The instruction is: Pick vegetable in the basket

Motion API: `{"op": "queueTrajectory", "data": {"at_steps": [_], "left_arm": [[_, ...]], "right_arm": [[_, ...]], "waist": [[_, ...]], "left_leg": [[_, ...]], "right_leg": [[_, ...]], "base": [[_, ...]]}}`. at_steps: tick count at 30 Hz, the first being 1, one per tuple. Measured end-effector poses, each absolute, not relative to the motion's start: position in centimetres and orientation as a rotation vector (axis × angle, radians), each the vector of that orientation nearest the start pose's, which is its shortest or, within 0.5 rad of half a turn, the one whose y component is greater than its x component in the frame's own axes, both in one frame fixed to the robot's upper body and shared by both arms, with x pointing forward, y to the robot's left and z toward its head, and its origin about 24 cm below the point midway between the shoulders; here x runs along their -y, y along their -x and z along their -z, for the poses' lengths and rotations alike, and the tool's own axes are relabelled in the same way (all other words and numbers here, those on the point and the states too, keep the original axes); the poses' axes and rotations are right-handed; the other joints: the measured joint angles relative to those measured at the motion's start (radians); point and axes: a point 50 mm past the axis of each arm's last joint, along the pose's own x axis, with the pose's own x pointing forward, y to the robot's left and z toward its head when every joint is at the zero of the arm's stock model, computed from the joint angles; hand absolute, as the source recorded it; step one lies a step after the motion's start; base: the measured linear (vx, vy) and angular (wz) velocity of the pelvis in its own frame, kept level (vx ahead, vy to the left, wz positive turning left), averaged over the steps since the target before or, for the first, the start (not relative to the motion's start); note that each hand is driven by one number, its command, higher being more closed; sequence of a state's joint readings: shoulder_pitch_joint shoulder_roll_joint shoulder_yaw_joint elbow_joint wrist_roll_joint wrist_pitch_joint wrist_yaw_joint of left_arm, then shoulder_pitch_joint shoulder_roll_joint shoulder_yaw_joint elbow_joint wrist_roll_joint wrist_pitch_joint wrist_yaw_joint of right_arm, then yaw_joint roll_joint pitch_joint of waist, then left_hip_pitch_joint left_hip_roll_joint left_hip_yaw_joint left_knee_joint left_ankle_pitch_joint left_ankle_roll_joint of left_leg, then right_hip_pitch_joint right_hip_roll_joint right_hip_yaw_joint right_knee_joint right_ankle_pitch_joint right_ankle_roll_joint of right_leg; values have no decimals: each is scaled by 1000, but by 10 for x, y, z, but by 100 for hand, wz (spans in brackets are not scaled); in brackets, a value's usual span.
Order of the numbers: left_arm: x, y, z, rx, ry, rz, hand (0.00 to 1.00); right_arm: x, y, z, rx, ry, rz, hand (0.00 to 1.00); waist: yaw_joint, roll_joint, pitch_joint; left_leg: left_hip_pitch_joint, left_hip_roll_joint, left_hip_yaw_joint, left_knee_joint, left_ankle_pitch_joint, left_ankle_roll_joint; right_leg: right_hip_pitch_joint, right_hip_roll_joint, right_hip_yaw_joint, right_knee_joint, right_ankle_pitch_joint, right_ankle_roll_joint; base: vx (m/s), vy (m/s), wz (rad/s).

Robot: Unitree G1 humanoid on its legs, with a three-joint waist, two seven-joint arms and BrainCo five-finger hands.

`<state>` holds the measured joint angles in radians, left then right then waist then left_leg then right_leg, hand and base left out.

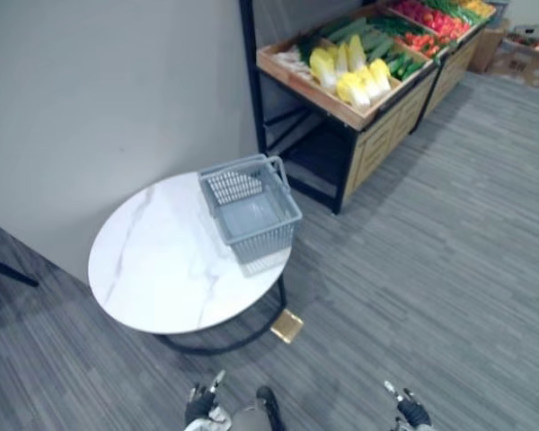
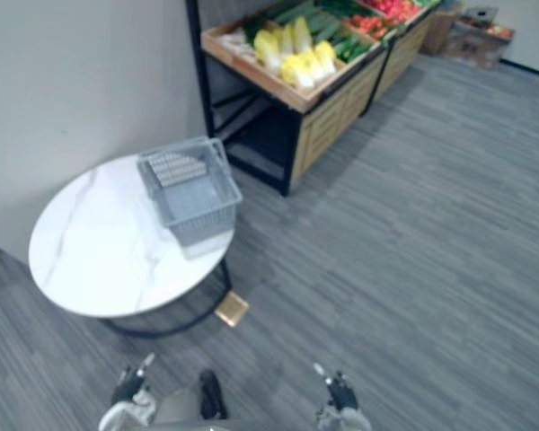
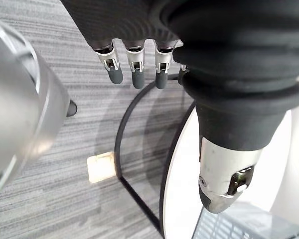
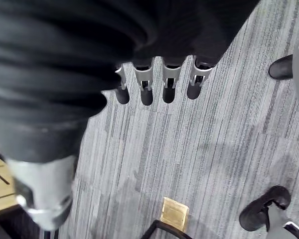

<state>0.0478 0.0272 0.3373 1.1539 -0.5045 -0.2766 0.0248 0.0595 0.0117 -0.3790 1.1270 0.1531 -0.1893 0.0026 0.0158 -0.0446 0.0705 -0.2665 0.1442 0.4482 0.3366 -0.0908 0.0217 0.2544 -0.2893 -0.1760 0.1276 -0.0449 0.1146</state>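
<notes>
A: In the left eye view, where are the vegetables?
B: The pale yellow cabbages [image 1: 352, 74] and long green vegetables [image 1: 377, 43] lie in the slanted wooden display stand [image 1: 377, 139]. It is beyond the grey plastic mesh basket [image 1: 262, 235] and well apart from it. The basket stands on the round white marble worktop [image 1: 162, 269] and is empty.
A: And the hands?
B: The left hand [image 1: 200, 406] and the right hand [image 1: 411, 411] hang low on the near side of the basket, far from it.
A: Does the right eye view add something?
B: No, it agrees: empty basket, full stand.
A: The left wrist view?
B: The left hand's fingers [image 3: 135, 69] are straight and hold nothing. Past them I see the worktop edge and a corner of the basket.
A: The right wrist view?
B: Straight fingers [image 4: 169, 87] too, nothing in them, over the grey striped carpet floor [image 4: 214, 149].
A: How far is the task?
B: I judge it is at the very start. Nothing is picked yet. The approach to the stand, the grasp and the placing in the basket are all left.
</notes>
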Motion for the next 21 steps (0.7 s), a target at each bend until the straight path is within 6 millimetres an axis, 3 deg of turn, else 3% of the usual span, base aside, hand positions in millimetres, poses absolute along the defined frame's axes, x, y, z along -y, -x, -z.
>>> {"op": "queueTrajectory", "data": {"at_steps": [2,4,5,6,7,8,9,10,12,13,14,15,18,21], "left_arm": [[-214,-82,160,-881,463,-699,0],[-211,-73,163,-927,420,-659,0],[-211,-69,164,-949,403,-644,0],[-215,-67,164,-961,378,-632,0],[-216,-66,164,-967,369,-625,0],[-215,-64,165,-983,362,-620,0],[-213,-67,165,-984,365,-613,0],[-213,-70,165,-978,367,-611,0],[-208,-72,165,-963,418,-647,0],[-207,-70,166,-962,436,-663,0],[-209,-68,165,-951,461,-704,0],[-212,-66,165,-940,484,-745,0],[-196,-51,170,-957,586,-835,0],[-195,-50,169,-929,635,-904,0]], "right_arm": [[201,-83,163,-984,-311,504,0],[208,-73,164,-1002,-306,534,0],[209,-67,165,-1016,-302,539,0],[209,-65,166,-1024,-303,541,0],[209,-65,166,-1024,-302,542,0],[209,-64,166,-1026,-299,544,0],[210,-62,166,-1027,-298,547,0],[211,-62,166,-1027,-298,549,0],[212,-64,165,-1019,-296,543,0],[212,-64,165,-1017,-295,543,0],[211,-65,165,-1016,-298,540,0],[208,-65,166,-1021,-296,528,0],[225,-67,162,-1018,-206,499,0],[226,-68,162,-1020,-197,492,0]], "waist": [[-9,-3,-20],[-20,-3,-17],[-28,2,-10],[-36,-5,-4],[-37,-7,-1],[-45,-4,0],[-50,4,0],[-52,5,1],[-66,16,9],[-66,17,9],[-65,7,12],[-62,-2,20],[-30,65,22],[-33,73,23]], "left_leg": [[53,-40,8,-58,-20,-4],[157,-82,9,-137,-40,-10],[194,-89,6,-147,-54,-8],[255,-101,1,-160,-70,-6],[285,-105,-1,-166,-73,-5],[332,-107,-3,-181,-80,-6],[368,-106,-20,-200,-81,-6],[380,-104,-30,-206,-81,-6],[410,-86,-81,-219,-80,-13],[416,-82,-91,-228,-81,-21],[427,-82,-115,-243,-81,-52],[438,-77,-148,-246,-88,-80],[442,2,-167,-275,-77,-139],[430,36,-209,-326,-17,-165]], "right_leg": [[-83,-35,53,179,36,-14],[-204,-85,92,477,182,6],[-252,-90,106,612,193,15],[-326,-89,104,789,136,-3],[-358,-84,96,855,80,-7],[-404,-74,44,911,-36,-23],[-434,-62,-28,873,-115,-38],[-448,-55,-58,829,-140,-46],[-471,-3,-89,553,-161,-53],[-471,10,-79,461,-151,-43],[-468,24,-28,282,-100,-41],[-458,30,16,203,14,-11],[-442,100,-42,201,-39,-37],[-428,116,-129,222,-93,-56]], "base": [[346,217,-4],[281,163,12],[308,102,13],[317,84,6],[380,66,9],[304,16,26],[293,-7,41],[272,-64,62],[251,-154,76],[237,-220,75],[318,-369,70],[331,-408,61],[236,-283,30],[184,-283,83]]}}
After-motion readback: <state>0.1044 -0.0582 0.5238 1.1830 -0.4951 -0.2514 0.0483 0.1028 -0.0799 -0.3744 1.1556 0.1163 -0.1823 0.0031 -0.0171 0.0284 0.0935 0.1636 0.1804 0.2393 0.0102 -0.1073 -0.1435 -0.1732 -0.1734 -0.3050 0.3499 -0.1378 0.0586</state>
